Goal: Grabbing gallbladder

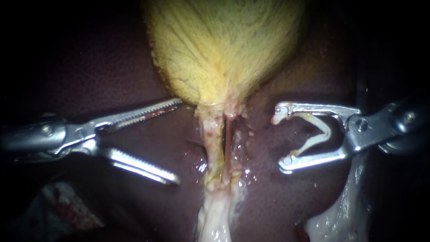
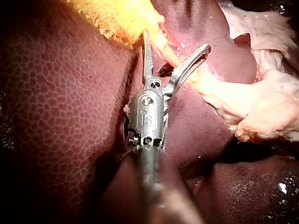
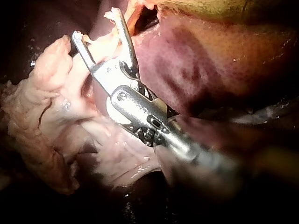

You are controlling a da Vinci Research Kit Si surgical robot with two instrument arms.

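Gallbladder (image 1: 224,45), yellow and full, lies on the liver (image 1: 112,67) and is not yet grabbed. My left instrument (image 1: 175,142) holds nothing: its toothed jaws gape wide, the upper one just beside the sac's lower edge. My right instrument (image 1: 282,138) stands apart across the stalk, its spread jaws seating a white clip (image 1: 320,132) between them; no container shows.
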